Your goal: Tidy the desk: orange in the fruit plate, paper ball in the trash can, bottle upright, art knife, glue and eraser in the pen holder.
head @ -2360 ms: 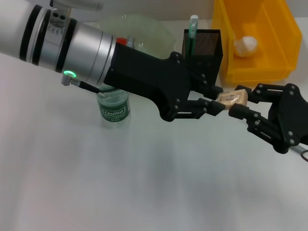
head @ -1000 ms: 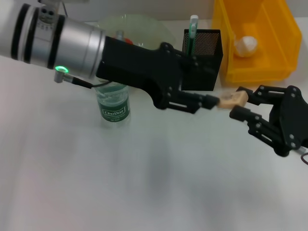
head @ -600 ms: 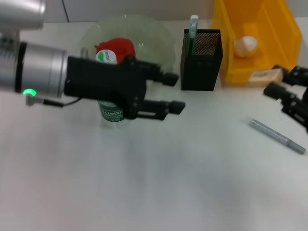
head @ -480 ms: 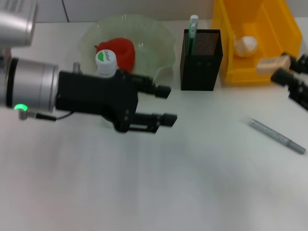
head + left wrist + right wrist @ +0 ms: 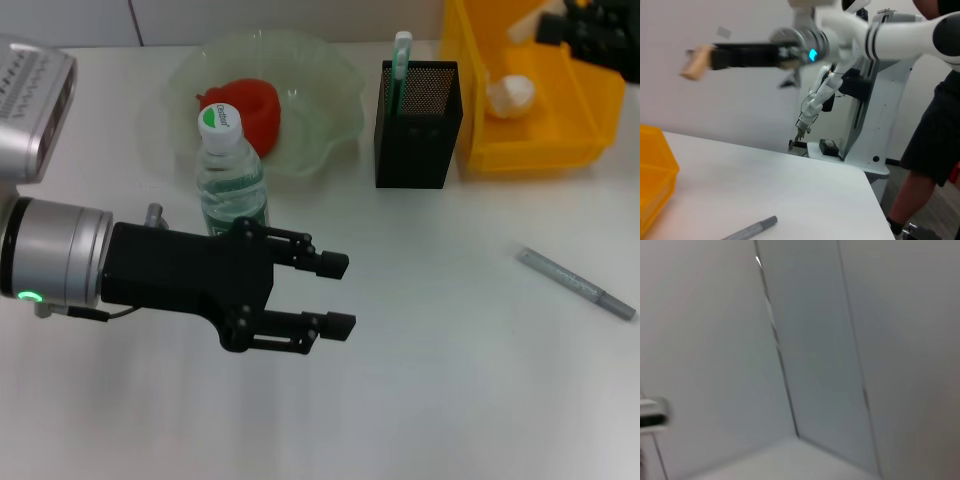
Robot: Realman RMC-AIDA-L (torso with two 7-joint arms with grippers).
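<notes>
A white desk is seen from above. The left gripper [image 5: 338,293] is held low over the near left of the desk, its two black fingers spread apart with nothing between them. Just behind it a water bottle [image 5: 229,170] stands upright with its cap on, in front of a pale green fruit plate [image 5: 330,90] in which a red-orange fruit [image 5: 256,105] lies. A black mesh pen holder [image 5: 419,125] with a green-capped stick is placed beside a yellow bin [image 5: 590,110], in which a white paper ball [image 5: 513,94] is seen. The right gripper [image 5: 585,25] is raised at the far right corner above the bin, clamped on a tan eraser [image 5: 696,62]. A grey art knife [image 5: 576,284] lies alone on the desk's right side.
</notes>
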